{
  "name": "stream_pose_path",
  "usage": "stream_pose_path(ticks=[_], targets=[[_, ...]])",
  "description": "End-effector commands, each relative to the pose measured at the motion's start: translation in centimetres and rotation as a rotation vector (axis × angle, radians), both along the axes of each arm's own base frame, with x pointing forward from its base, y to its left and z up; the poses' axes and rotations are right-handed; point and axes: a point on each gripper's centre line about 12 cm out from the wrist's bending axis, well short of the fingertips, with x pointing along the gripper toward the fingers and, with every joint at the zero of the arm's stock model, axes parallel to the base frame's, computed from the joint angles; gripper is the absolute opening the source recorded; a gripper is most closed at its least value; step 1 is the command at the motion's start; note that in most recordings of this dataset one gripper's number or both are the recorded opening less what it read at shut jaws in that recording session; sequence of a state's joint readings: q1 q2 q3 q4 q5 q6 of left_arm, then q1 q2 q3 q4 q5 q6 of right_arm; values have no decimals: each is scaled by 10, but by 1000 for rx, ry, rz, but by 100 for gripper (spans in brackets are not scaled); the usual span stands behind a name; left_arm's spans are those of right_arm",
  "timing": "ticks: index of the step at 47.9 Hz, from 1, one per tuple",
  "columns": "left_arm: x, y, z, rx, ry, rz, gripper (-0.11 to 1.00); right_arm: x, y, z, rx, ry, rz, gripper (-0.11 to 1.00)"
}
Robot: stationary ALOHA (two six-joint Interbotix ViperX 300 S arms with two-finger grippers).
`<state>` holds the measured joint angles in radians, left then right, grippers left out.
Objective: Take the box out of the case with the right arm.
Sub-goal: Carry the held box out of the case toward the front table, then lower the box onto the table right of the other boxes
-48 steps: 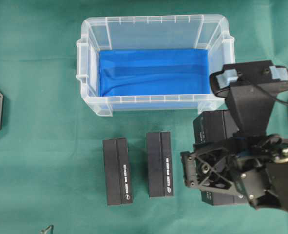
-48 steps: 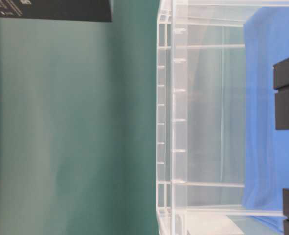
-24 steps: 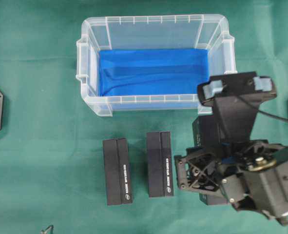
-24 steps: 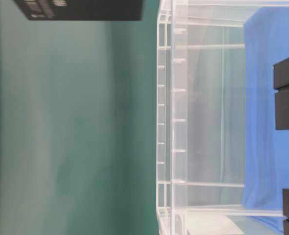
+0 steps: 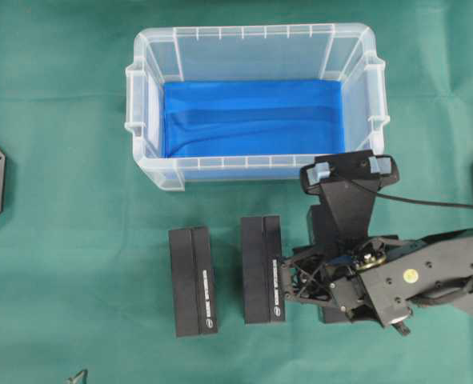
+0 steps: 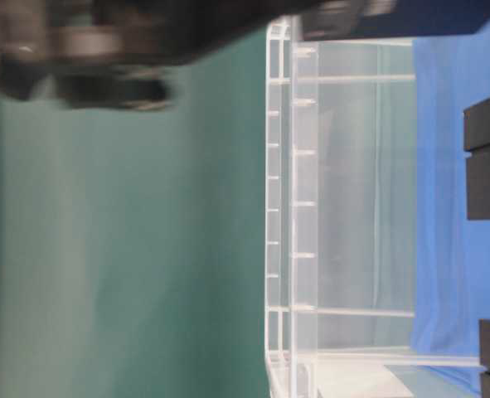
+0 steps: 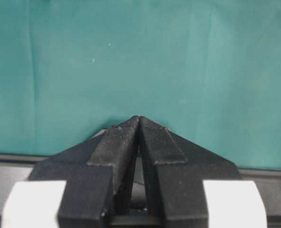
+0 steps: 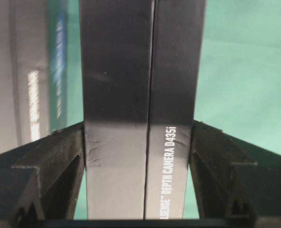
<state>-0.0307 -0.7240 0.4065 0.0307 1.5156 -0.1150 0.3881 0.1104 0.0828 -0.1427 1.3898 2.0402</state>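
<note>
The right hand (image 8: pixel 139 180) is clamped on a black box (image 8: pixel 139 95), its two fingers (image 8: pixel 50 161) pressed flat against the long sides, as the right wrist view shows; from overhead that box (image 5: pixel 326 232) is already outside the case (image 5: pixel 256 172), low over the green bench (image 5: pixel 76 208) just right of two more black boxes (image 5: pixel 262 268) lying in a row. The case shows only its blue floor from above. The step in hand looks like setting the box down: keep it level, bring it to the cloth parallel with its neighbours without nudging the nearest one (the gap there is narrow), and part the fingers only once the underside rests flat. The left hand (image 7: pixel 139 142) has its fingers together, holding nothing, over bare cloth.
</note>
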Motion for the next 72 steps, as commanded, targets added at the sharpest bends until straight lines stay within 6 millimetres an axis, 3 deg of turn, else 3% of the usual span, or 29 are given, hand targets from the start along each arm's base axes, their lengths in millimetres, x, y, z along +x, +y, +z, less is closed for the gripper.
stream_pose_path(ticks=[1, 13, 43, 46, 53, 72], targets=[[1, 1, 7, 0, -26, 5, 2, -2, 0, -8, 24, -46, -13, 64], [1, 1, 7, 1, -26, 3, 2, -4, 0, -39, 43, -74, -43, 64], [1, 1, 8, 2, -26, 4, 2, -6, 1, -36, 58, -65, -58, 64], [1, 0, 7, 1, -26, 2, 2, -5, 1, -35, 59, -67, -58, 68], [1, 1, 8, 2, -26, 2, 2, -3, 2, -31, 60, -74, -58, 92], [1, 1, 8, 2, -26, 4, 2, -1, 0, -24, 66, -91, -62, 89]])
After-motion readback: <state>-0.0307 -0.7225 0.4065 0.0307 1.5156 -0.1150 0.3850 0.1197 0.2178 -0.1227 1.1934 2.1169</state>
